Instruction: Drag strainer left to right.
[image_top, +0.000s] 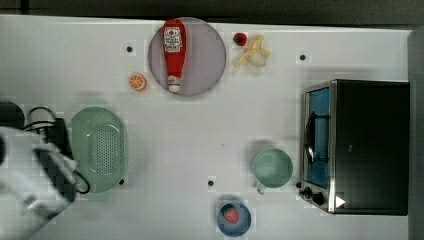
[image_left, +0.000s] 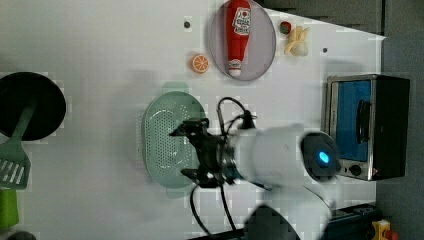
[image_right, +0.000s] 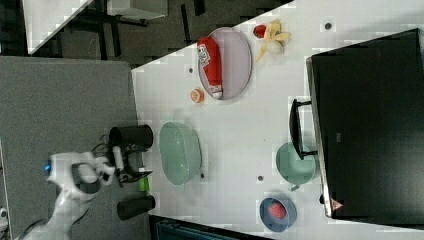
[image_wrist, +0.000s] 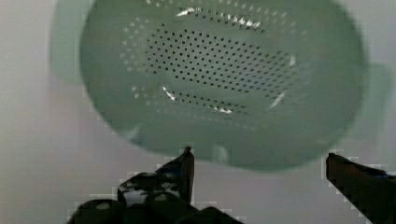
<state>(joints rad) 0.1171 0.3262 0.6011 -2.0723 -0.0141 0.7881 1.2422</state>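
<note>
The strainer (image_top: 98, 149) sits on the white table (image_top: 200, 130) over at the top view's left, mint-green oval with the dotted bottom facing up, nothing in it; the gripper (image_wrist: 259, 161) hangs just beside its long rim, fingers (image_wrist: 185, 168) spread wide apart and not touching the plastic as far as the wrist view shows; in the left view the gripper (image_left: 192, 152) hovers over the edge of the strainer (image_left: 167, 142) on the left view's right side. Mug (image_top: 272, 168) of the same green stands well apart from it toward the top view's right, just beside the toaster oven (image_top: 357, 146); a blue bowl (image_top: 234, 218) with a strawberry in it is near the mug. Up top there's a ketchup bottle (image_top: 174, 54) lying on a grey plate (image_top: 207, 55), an orange slice (image_top: 138, 82) beside the plate, and a banana (image_top: 254, 51) on the other side.
</note>
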